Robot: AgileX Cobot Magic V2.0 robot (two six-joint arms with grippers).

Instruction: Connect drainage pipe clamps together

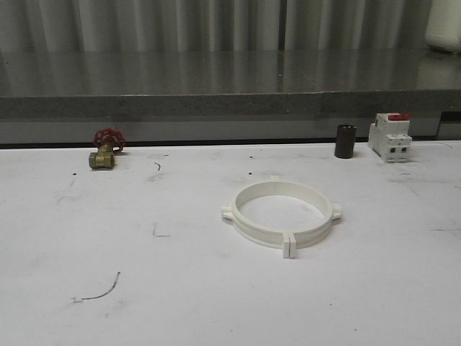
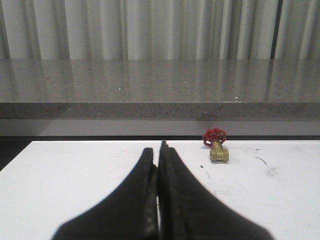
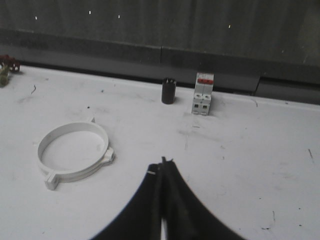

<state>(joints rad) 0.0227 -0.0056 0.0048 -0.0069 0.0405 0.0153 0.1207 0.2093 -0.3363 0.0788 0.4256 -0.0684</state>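
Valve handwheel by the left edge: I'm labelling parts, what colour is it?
Red, on a brass-coloured valve body; the handwheel shows best in the left wrist view.

Nothing readable is showing anywhere right now. The breaker [image 1: 390, 136] is sitting at the back of the desk [image 1: 144, 288] with its red top facing up, but any print on its white body is coming through too small and blurred to make out. The dark scribbles on the desk are looking like stray pen strokes, not letters or numbers.
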